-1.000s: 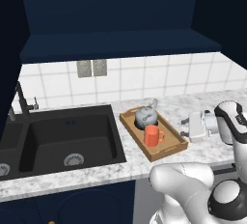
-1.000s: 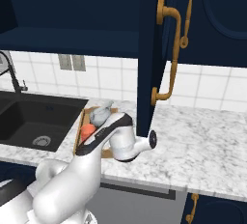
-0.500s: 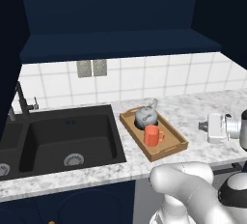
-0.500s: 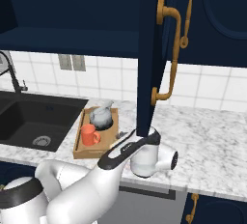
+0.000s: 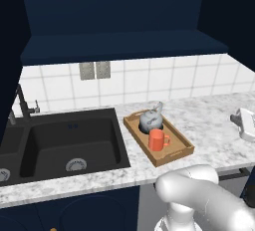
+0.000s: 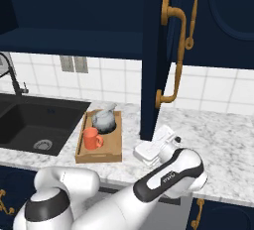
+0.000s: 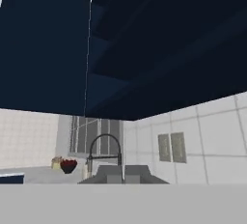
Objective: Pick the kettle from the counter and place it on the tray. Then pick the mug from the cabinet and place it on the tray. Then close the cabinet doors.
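Basically two of three steps look done; the doors are left. Nearest the camera, the tool (image 6: pixel 148 149) hangs low over the front of the table (image 6: pixel 218 144), fingers pinched together with nothing between them, just beside the bottom corner of the open right cabinet door (image 6: pixel 153 75). Whether it touches the door can't be told.

Left of it is the tray (image 6: pixel 98 157) on the table. The mug (image 6: pixel 91 139) is upright at its near end and the kettle (image 6: pixel 105 119) right behind it at the far end, both inside the rim. Further left are the black sink (image 6: pixel 34 125) and the faucet (image 6: pixel 10 73) at the tile wall.

Behind and above, the cabinet (image 6: pixel 74 6) recess is dark and open. The right door stands edge-on to the right base camera, its brass handle (image 6: pixel 179 58) facing right. The other door (image 7: pixel 43 49) shows in the hand view as a big navy panel, also swung out.

Handling guess: each door is a stiff hinged panel that swings rather than lifts, so no grip is needed. Push flat on the outer face near the free edge, low down, away from the hinge. The handle looks smooth and curved, so closed fingers could slip off it. Keep the arm clear of the tray during the sweep.
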Controlling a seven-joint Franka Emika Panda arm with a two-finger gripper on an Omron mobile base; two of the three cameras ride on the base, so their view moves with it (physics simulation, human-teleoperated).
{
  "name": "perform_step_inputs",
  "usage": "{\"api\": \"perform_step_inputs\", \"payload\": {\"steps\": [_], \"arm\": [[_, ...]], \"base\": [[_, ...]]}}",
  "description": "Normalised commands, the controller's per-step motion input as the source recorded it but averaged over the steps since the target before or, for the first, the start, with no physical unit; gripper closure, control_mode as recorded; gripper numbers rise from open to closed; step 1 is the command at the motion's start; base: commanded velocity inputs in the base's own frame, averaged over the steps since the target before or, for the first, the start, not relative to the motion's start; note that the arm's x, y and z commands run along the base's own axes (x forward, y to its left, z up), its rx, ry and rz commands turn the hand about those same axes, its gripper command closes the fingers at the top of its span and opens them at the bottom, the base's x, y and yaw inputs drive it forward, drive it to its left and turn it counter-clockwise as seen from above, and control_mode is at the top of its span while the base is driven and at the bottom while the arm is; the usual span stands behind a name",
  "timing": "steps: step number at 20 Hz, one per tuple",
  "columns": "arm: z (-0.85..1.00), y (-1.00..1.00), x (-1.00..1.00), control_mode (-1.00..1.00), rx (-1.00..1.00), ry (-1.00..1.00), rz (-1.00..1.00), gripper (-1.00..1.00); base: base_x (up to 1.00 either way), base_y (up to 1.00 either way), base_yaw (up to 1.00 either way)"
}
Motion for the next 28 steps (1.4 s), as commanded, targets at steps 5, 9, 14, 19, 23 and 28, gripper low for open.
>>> {"api": "perform_step_inputs", "payload": {"steps": [5,9,14,19,23,28], "arm": [[0.09,-0.50,0.00,-1.00,0.14,-0.11,0.00,1.00],[0.18,-0.61,0.04,-1.00,0.20,-0.04,0.00,1.00],[0.36,-0.59,0.01,-1.00,0.26,-0.03,0.00,1.00],[0.04,-0.41,0.11,-1.00,0.11,0.00,0.00,1.00],[0.14,-0.40,0.19,-1.00,0.11,0.00,0.00,1.00],[0.33,-0.45,0.21,-1.00,0.18,0.00,0.00,1.00]], "base": [[0.00,0.00,0.00],[0.00,0.00,0.00],[0.00,0.00,0.00],[0.00,0.00,0.00],[0.00,0.00,0.00],[0.00,0.00,0.00]]}}
